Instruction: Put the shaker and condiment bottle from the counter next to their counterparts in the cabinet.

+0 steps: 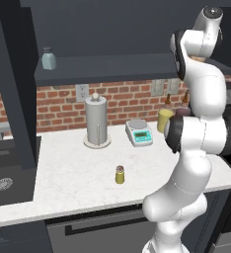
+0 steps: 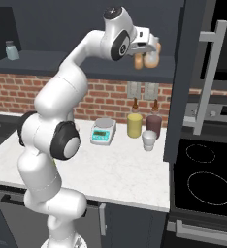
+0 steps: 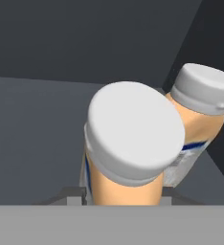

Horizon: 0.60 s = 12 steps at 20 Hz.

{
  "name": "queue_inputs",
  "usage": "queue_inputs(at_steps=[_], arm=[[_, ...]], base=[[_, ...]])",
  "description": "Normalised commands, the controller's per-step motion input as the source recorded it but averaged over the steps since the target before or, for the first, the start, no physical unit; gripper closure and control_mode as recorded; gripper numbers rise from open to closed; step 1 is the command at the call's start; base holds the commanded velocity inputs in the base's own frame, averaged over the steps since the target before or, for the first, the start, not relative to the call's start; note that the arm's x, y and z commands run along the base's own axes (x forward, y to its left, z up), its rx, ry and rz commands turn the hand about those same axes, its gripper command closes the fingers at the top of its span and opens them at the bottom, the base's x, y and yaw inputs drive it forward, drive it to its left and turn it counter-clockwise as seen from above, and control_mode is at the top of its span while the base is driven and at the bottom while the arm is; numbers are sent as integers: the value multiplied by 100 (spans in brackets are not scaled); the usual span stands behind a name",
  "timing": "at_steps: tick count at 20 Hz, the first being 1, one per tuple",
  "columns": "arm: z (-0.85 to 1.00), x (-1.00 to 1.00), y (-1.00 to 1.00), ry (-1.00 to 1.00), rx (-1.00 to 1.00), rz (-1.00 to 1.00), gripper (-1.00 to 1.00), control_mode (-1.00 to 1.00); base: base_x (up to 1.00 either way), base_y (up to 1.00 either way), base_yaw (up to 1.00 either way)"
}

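Cabinet (image 2: 86,72) shelf: claw (image 2: 145,57) holds condiment bottle (image 3: 128,158) beside counterpart (image 3: 200,110).

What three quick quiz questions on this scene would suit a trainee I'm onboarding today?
1. True or false: the yellow shaker already stands on the cabinet shelf.
2. What are the fingers closed on? A) paper-towel roll B) orange bottle C) scale
3. Fill in: the second orange bottle stands just ____ the held one, deeper in the cabinet.

Key: 1. False, it stands on the counter. 2. B. 3. Behind.
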Motion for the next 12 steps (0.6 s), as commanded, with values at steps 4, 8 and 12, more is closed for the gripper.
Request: queue_inputs(at_steps=[4,8,12], arm=[[-21,34,0,0,0,0,100,-100],[-26,35,0,0,0,0,100,-100],[-28,29,0,0,0,0,100,-100]], base=[[0,0,0],[0,0,0],[0,0,0]])
